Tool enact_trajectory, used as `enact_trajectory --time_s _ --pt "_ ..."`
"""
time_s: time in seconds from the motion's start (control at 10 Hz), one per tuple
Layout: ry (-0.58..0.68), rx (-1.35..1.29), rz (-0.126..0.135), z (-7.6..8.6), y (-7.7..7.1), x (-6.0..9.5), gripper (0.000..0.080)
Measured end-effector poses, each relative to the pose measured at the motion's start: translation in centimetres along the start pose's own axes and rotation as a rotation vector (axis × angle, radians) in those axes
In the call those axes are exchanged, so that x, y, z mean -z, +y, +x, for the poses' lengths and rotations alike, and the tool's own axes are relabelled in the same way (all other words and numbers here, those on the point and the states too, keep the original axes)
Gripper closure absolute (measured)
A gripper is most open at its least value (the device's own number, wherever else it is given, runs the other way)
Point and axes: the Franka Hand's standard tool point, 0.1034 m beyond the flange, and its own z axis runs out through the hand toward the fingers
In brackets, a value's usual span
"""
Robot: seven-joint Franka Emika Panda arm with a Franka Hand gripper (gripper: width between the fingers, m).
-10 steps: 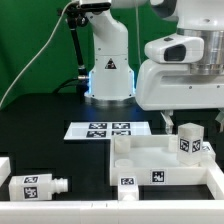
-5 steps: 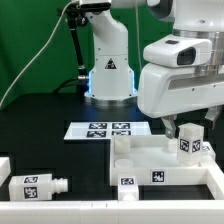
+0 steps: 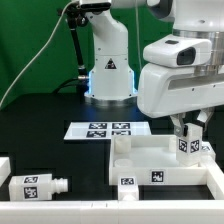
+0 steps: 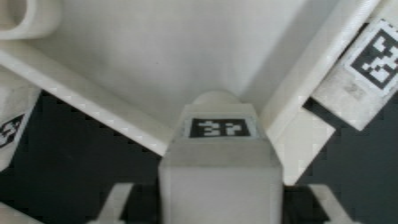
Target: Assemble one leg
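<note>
From the exterior view I count at least three legs: one upright leg on the square top at right, pinched by the gripper, another leg lying near left, and a third end-on at front centre. The wrist view shows a tag on the pinched leg's side.

Non-task items on the black table

Marker board lay flat mid-table in front of the arm's base, several square tags on it. Large flat white square piece sat at the exterior view's right, raised corner sockets up, tags on its near edge; wrist view showed its pale surface filling most of the frame. A white part stuck in at the exterior view's left edge, too cropped to identify. Green backdrop behind, a white cable hanging across it
</note>
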Motion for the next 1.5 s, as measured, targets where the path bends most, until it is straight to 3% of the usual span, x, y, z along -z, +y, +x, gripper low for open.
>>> enact_trajectory --time_s 0.3,0.6,0.8,1.1,1.4,1.5 --pt "0.001 -0.203 0.011 -0.03 -0.01 -0.05 0.0517" --pt "-0.002 -0.578 0.068 -0.15 0.14 -0.08 0.0517" --pt "-0.014 -0.854 0.091 -0.20 0.10 -0.17 0.0517" --pt "-0.034 -1.190 0.089 -0.13 -0.16 -0.16 0.0517" --pt "-0.053 -1.331 0.090 -0.16 -0.29 -0.10 0.0508" --pt "-0.052 -1.312 0.090 -0.16 -0.29 -0.10 0.0332"
